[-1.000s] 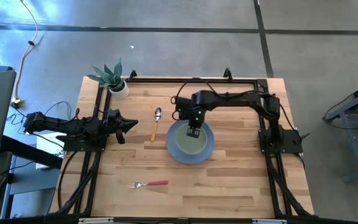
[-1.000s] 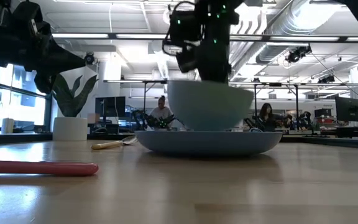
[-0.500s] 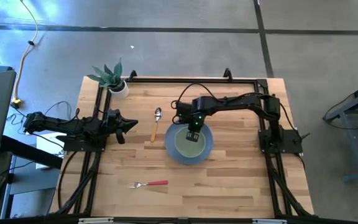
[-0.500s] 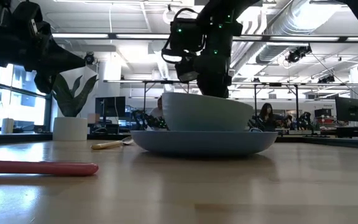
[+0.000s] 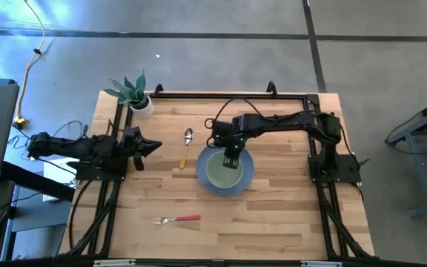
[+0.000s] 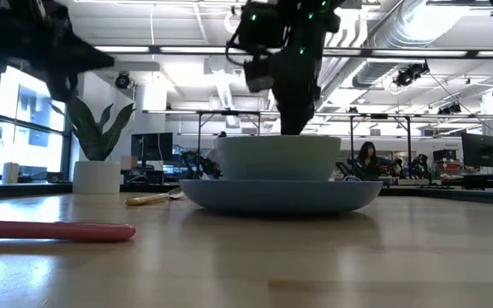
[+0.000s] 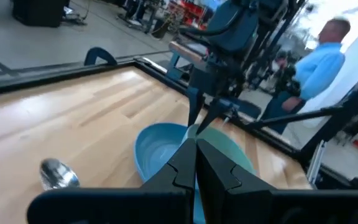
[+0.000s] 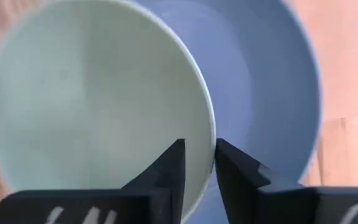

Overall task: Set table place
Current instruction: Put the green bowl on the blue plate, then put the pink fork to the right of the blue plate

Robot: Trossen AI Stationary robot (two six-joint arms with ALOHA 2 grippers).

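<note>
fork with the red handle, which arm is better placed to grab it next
Left, probably. The left gripper is free, on the fork's side of the table; the right gripper is opening at the bowl rim.

The table (image 5: pixel 288 215) — light-wood butcher-block, narrow planks; black metal frame at its edges — lies flat.

Around me lay a grey concrete floor (image 5: pixel 199 52) crossed by dark seams, a yellow cable (image 5: pixel 30 67) trailing over it. Beyond, tall windows (image 6: pixel 7 128), white ceiling ducts (image 6: pixel 400 34) and strip lights (image 6: pixel 144 49) showed.
</note>
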